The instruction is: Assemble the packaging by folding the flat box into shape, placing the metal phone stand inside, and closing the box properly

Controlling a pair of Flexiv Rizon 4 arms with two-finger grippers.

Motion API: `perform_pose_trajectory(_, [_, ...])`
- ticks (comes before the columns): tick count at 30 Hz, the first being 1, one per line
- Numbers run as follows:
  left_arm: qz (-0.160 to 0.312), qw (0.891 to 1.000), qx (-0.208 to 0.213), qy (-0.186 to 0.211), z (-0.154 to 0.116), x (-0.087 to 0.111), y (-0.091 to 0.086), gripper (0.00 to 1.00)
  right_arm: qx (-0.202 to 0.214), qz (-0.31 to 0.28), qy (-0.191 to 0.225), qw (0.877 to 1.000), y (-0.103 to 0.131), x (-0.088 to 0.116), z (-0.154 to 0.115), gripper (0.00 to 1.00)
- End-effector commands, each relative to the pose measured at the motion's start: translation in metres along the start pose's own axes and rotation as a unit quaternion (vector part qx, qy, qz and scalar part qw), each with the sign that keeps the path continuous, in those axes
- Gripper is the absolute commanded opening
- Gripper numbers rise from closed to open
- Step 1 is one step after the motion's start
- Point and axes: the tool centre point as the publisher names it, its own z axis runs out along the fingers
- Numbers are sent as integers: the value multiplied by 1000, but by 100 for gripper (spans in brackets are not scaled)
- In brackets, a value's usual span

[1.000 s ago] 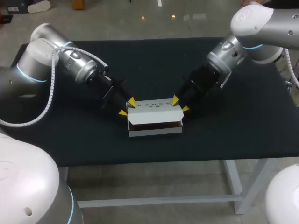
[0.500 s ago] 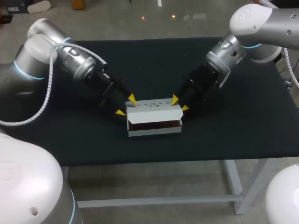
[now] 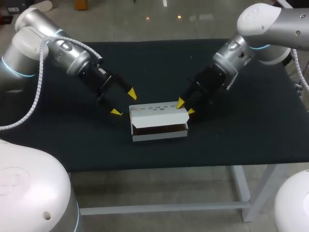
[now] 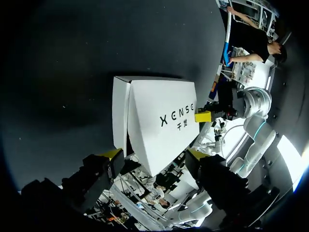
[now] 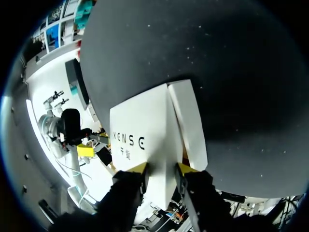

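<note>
The white box (image 3: 159, 120) lies in the middle of the table, its lid raised a little so that a dark gap shows along the front; no phone stand can be made out. My left gripper (image 3: 123, 103) is open, just off the box's left end and not touching it. From the left wrist the box (image 4: 154, 121) lies ahead of that gripper (image 4: 153, 157), between its wide-spread fingers. My right gripper (image 3: 186, 107) is at the box's right end. In the right wrist view this gripper (image 5: 162, 169) is part open at the end of the white box (image 5: 145, 130).
The black table top (image 3: 159, 63) is bare around the box, with free room behind it and on both sides. Its front edge runs not far below the box. Both arms slant in from the back corners.
My left gripper has opened wide and drawn back up and to the left, away from the box's left end. The right gripper and the box have stayed where they were.
</note>
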Motion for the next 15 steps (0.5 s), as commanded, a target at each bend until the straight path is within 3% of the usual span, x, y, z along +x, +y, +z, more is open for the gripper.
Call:
perform_pose_trajectory(1, [29,999,35,-24,-15,14,13,100,2,0,1,1000,1,0,-1,38])
perform_pose_trajectory(10, [138,989,12,-56,-32,39,22,100,1,0,2,1000,1,1,-1,42])
perform_pose_trajectory(15, [220,972,-26,-74,-40,52,25,100,1,0,2,1000,1,1,-1,41])
